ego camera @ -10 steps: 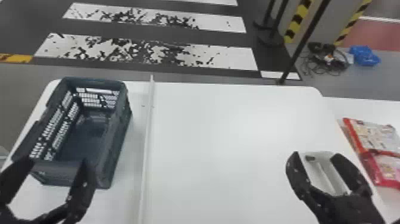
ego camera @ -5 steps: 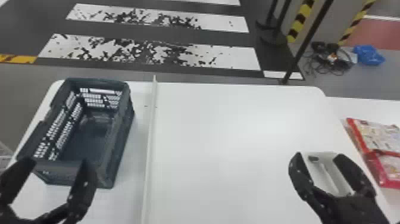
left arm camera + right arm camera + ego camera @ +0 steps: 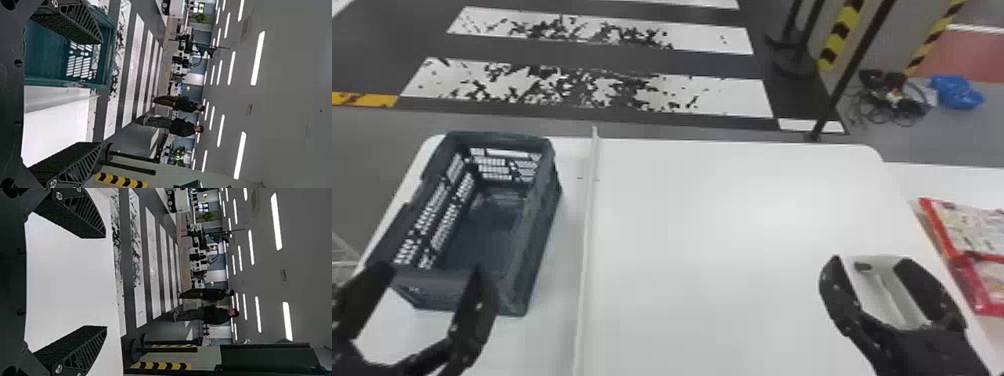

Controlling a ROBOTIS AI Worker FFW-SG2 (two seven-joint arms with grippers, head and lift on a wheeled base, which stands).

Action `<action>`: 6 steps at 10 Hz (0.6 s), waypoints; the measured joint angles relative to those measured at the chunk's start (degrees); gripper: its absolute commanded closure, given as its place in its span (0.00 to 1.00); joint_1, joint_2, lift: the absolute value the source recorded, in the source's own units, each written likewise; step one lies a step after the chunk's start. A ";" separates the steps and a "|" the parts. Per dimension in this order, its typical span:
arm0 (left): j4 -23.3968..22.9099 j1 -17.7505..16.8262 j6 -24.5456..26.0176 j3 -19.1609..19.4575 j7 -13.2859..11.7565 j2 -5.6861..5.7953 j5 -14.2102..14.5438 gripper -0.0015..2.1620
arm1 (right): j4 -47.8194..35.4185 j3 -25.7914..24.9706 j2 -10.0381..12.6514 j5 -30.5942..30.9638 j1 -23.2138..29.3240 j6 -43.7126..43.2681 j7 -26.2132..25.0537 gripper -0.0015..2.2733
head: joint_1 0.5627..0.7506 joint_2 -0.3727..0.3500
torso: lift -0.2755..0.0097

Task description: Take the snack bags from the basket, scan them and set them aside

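- The dark blue-green slatted basket [image 3: 544, 220] is seen upright and open-topped on the white table [image 3: 692, 215], and by it all other places are given.
- The left gripper [image 3: 432, 270] is seen at the basket's near end, with its two fingers spread wide and nothing gripped between them. Whether the basket is touched by it cannot be told.
- The right gripper [image 3: 869, 261] is seen well to the right of the basket, over the table. Its fingers are also parted, and nothing is held by them.
- A pale, rounded object [image 3: 887, 295] is seen through the gap of the right gripper in the head view, well to the right of the basket. What it is cannot be told.
- The red snack bags [image 3: 974, 232] are found far to the right of the basket, past the table's right edge, laid flat and partly cut off by the head view's border. How many are stacked there cannot be made out.
- A long, narrow white strip [image 3: 587, 225] is set lengthwise along the table, just to the right of the basket.
- White crossing stripes [image 3: 592, 85] with worn black patches are painted on the floor beyond the basket.
- Beyond the basket and far to its right, a slim black pole [image 3: 852, 67], tangled cables [image 3: 897, 100] and a crumpled blue bag [image 3: 957, 92] can be seen.
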 measured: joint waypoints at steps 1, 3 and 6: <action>0.10 -0.08 0.09 0.04 0.00 0.00 0.09 0.03 | -0.14 -0.08 0.00 0.00 0.00 0.57 0.00 0.05 | 0.70 0.40 | 0.70; 0.16 -0.16 0.14 0.06 0.00 0.00 0.37 0.03 | -0.26 -0.26 0.00 -0.07 0.02 0.70 0.00 0.05 | 0.70 0.40 | 0.70; 0.09 -0.13 0.01 0.28 0.00 -0.01 0.60 0.03 | -0.49 -0.30 -0.04 -0.18 0.13 0.58 0.03 0.05 | 0.70 0.40 | 0.70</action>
